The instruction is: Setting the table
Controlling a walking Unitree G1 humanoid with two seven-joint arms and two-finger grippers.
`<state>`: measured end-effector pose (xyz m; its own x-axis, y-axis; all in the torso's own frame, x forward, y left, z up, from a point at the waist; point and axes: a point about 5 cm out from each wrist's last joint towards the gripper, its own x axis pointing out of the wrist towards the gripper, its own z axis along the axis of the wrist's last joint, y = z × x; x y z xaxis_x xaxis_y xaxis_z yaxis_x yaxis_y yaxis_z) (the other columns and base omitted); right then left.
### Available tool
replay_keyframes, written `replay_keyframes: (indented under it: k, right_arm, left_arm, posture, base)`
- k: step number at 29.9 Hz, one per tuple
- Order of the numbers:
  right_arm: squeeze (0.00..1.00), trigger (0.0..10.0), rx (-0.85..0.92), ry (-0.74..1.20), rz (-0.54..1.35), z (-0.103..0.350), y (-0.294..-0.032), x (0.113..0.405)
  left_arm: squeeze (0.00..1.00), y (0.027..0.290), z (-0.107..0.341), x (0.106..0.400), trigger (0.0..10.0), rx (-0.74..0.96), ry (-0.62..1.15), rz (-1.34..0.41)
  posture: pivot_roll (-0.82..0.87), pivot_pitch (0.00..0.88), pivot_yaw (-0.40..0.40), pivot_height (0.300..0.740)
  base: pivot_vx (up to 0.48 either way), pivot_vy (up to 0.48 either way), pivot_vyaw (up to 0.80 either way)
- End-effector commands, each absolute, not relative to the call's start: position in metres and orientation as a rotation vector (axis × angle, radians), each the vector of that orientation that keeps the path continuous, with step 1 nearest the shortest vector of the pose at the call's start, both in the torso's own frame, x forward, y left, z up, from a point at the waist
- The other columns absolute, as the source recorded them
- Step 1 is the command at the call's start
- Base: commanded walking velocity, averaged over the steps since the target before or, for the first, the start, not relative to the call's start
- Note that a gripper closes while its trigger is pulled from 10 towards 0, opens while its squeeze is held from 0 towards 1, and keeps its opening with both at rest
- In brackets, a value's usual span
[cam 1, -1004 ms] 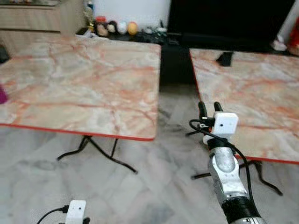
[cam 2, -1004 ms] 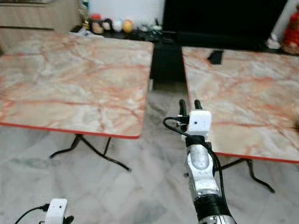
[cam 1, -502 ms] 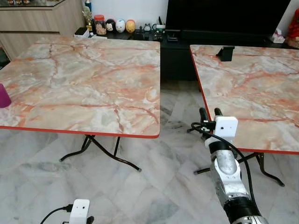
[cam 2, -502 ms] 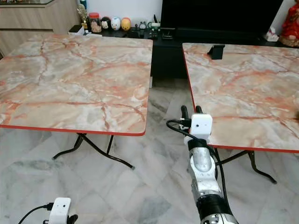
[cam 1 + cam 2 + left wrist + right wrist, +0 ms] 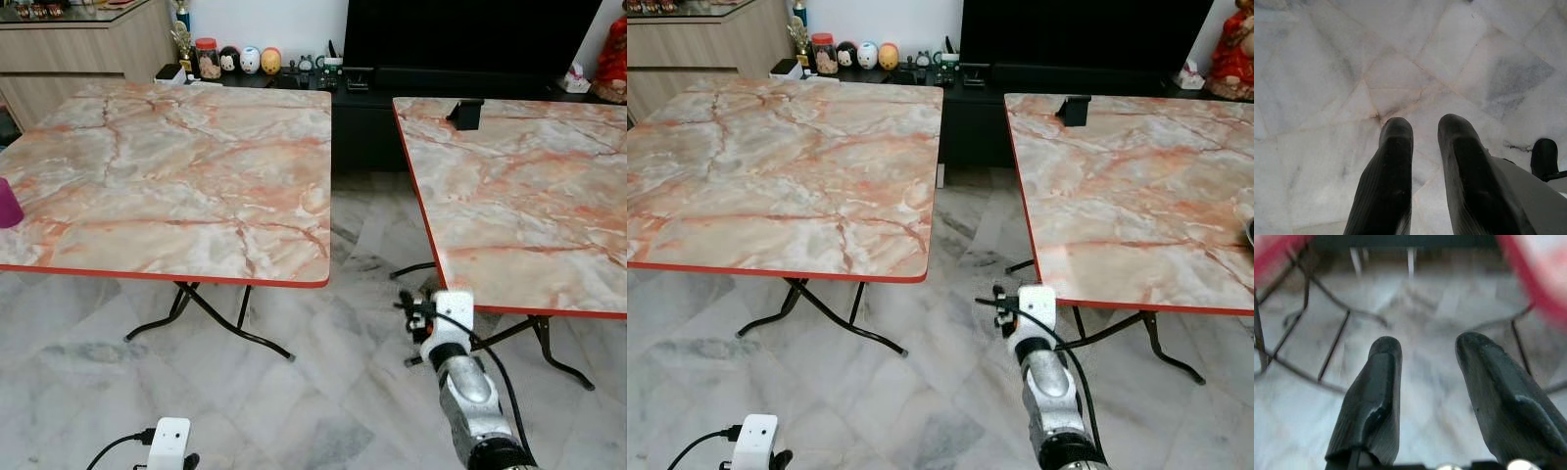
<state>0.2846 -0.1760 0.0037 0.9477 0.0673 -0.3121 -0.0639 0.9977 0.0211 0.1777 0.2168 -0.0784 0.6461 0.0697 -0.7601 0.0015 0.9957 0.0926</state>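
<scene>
Two marble-patterned tables with red edges stand side by side, the left table (image 5: 176, 166) and the right table (image 5: 529, 196), with a floor gap between them. A magenta cup (image 5: 8, 203) sits at the left table's far left edge. A small black object (image 5: 470, 113) rests near the right table's back edge. My right gripper (image 5: 1425, 352) hangs low in the gap, below the right table's front corner, open and empty. My left gripper (image 5: 1422, 129) points down at the marble floor, its fingers slightly apart with nothing between them; its white wrist camera (image 5: 168, 443) shows at the lower left.
Black folding legs (image 5: 211, 318) spread under the left table, and more legs (image 5: 549, 348) under the right one. Behind stand a dark TV (image 5: 470, 39), a low stand with small figurines (image 5: 250, 61) and a wooden cabinet (image 5: 78, 44). A dark rim (image 5: 1248, 232) shows at the right table's far right.
My right arm has dropped from the height of the right table's edge to below it. The view sharpened and shifted slightly. The left arm stays low.
</scene>
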Motion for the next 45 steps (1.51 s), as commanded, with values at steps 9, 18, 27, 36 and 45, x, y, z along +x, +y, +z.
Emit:
replay_keyframes:
  k: [9,18,27,36,45]
  right_arm:
    - [0.00,10.0,0.038,0.754,-0.073,-0.066,-0.193,0.209]
    - [0.00,10.0,0.048,0.960,-0.143,-0.095,-0.200,0.148]
    - [0.00,10.0,0.068,0.911,-0.163,-0.091,-0.200,0.157]
    - [0.00,10.0,0.048,0.892,-0.146,-0.088,-0.205,0.162]
    - [0.00,10.0,0.066,0.907,-0.151,-0.092,-0.201,0.152]
  left_arm:
    - [0.00,0.218,-0.079,0.177,10.0,0.096,0.875,0.047]
    - [0.00,0.221,-0.079,0.174,10.0,0.095,0.882,0.060]
    - [0.00,0.223,-0.078,0.176,10.0,0.096,0.875,0.060]
    - [0.00,0.225,-0.077,0.178,10.0,0.099,0.870,0.061]
    - [0.00,0.224,-0.077,0.178,10.0,0.099,0.865,0.054]
  posture:
    - [0.04,0.000,-0.018,0.731]
    - [0.05,0.000,-0.019,0.731]
    - [0.05,0.000,-0.014,0.731]
    - [0.05,0.000,-0.012,0.731]
    - [0.05,0.000,-0.008,0.731]
  base:
    - [0.000,0.000,0.00]
    - [0.000,0.053,0.00]
    - [0.000,0.271,0.00]
    - [0.000,0.271,0.00]
    - [0.000,0.274,0.00]
